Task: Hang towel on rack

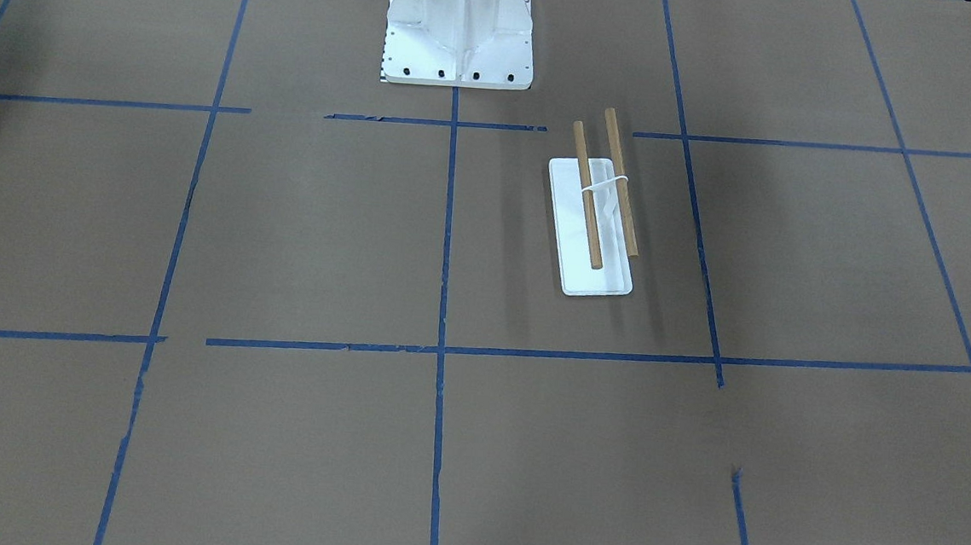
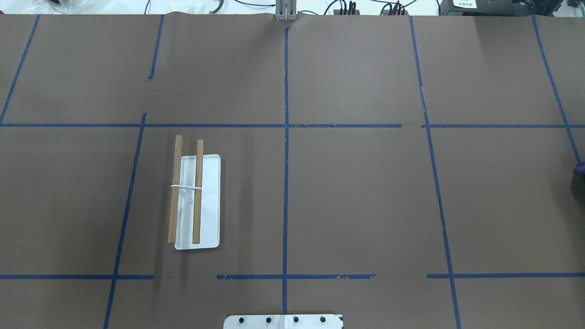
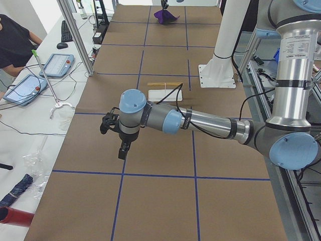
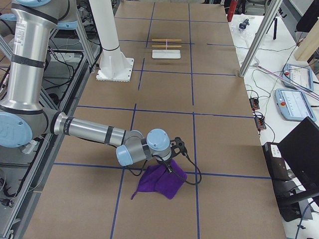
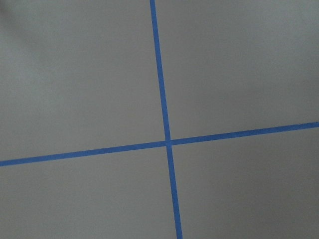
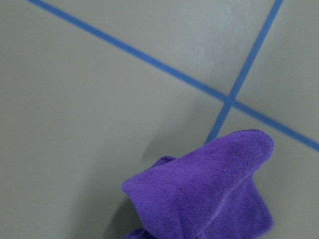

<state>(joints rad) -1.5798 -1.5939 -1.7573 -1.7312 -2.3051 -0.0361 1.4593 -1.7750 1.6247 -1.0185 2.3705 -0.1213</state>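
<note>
Towel (image 4: pixel 157 181) bunched at right gripper (image 4: pixel 172 167), right end of surface (image 2: pixel 365 205); rack (image 2: pixel 198 192) well apart leftward, dowels (image 2: pixel 176 183) running near-to-far. Left gripper (image 3: pixel 122 149) nearer rack. Cannot tell either gripper's closure.

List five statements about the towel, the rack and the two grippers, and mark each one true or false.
1. The towel already hangs over the rack. False: both dowels are bare, and the towel is far off at the table's right end.
2. The rack stands on the robot's left half of the table. True.
3. The two dowels lie parallel. True.
4. The left gripper hangs directly over the rack. False: it is over bare brown table, apart from the rack, and its wrist view shows only blue tape lines.
5. The towel is bunched up under the right gripper, not spread flat. True.
</note>
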